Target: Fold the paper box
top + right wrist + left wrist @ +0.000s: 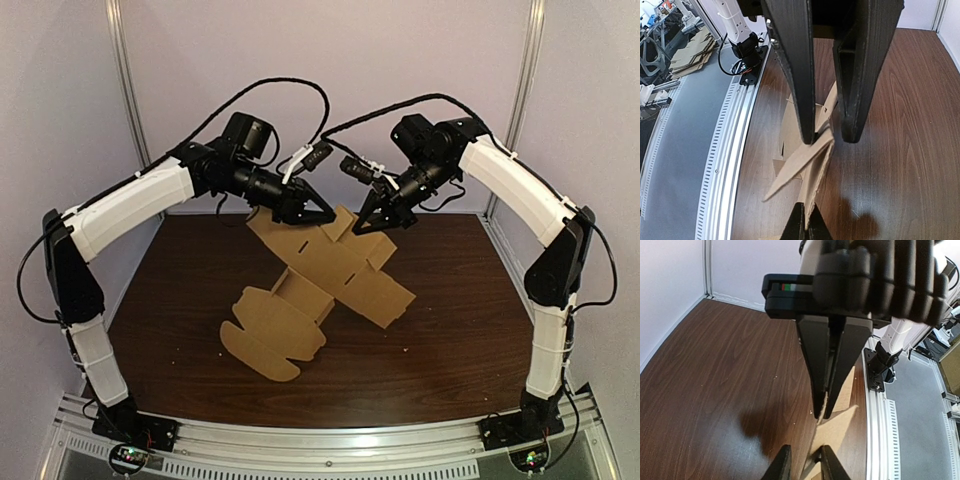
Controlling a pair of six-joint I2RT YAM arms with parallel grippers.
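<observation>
Top external view showed the flat cardboard paper box [320,285] held up at a slant over the middle of the brown counter [450,340], its rounded flaps lowest and nearest the arm bases. The left hand [322,212] and right hand [365,222] met at the box's raised far edge, just beside each other. Left wrist view had the fingers [812,365] pressed nearly together, pinching a thin cardboard edge. Right wrist view had the fingers [797,75] parted around a flap; whether they clamped it, I could not tell.
</observation>
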